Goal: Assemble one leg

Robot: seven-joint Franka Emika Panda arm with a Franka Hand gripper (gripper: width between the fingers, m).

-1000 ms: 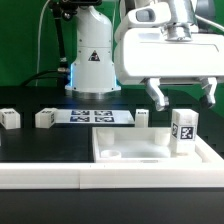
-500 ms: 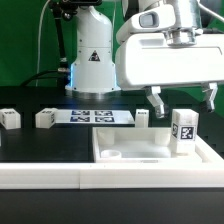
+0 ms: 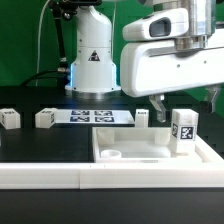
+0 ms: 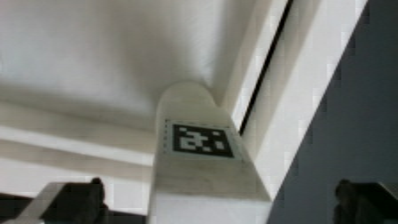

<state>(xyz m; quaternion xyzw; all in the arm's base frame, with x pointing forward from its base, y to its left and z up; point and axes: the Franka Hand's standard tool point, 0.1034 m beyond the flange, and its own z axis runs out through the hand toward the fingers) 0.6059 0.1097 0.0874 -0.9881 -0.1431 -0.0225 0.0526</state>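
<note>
hovering above the upright leg (image 3: 183, 130), the end effector (image 3: 187, 107) spreads wide, holding nothing

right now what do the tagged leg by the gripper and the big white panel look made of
Leg: probably hard white plastic, smooth and matte, evenly coloured with a flat top; its black-and-white tag looks printed. Panel: seemingly the same smooth white plastic, judging by its moulded-looking raised rim and round socket.

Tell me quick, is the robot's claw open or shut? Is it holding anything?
Gripper: open, holding nothing. Its fingers stand on either side of the upright leg, with gaps.
</note>
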